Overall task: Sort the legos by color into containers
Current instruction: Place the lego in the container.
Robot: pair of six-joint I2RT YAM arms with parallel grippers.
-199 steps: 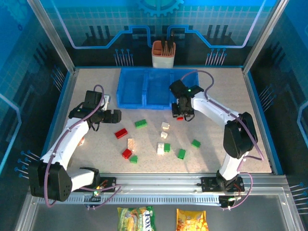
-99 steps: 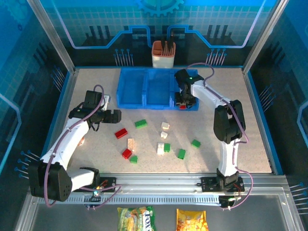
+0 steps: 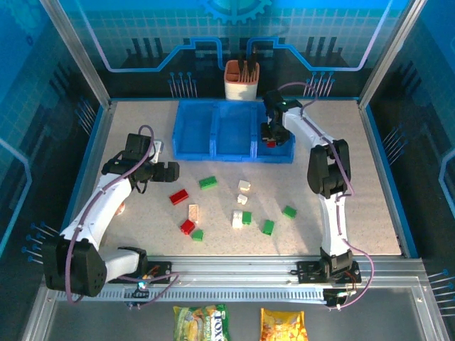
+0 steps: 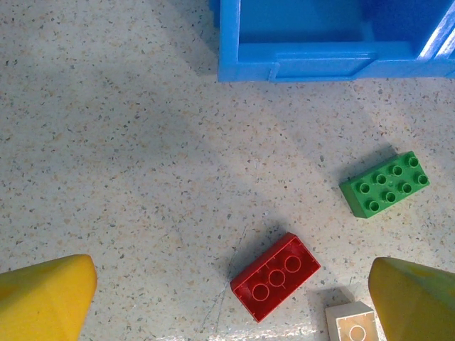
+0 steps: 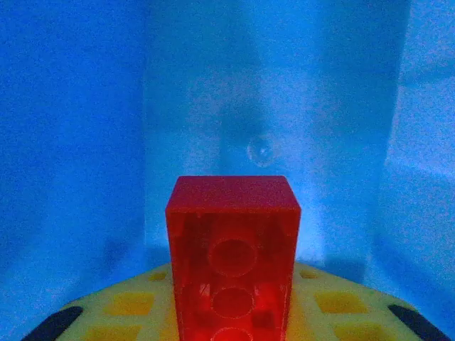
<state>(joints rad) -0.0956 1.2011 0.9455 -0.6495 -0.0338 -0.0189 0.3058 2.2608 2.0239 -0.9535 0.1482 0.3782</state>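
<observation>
While your right fingers (image 5: 334,302) pinch the red brick (image 5: 231,263) over the right compartment (image 3: 283,155), the drop looks straight below. Your left fingers (image 4: 50,295) hang wide open, empty.

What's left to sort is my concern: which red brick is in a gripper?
The red brick held in the right gripper, over the tray's right compartment; the other two lie loose on the table.
</observation>
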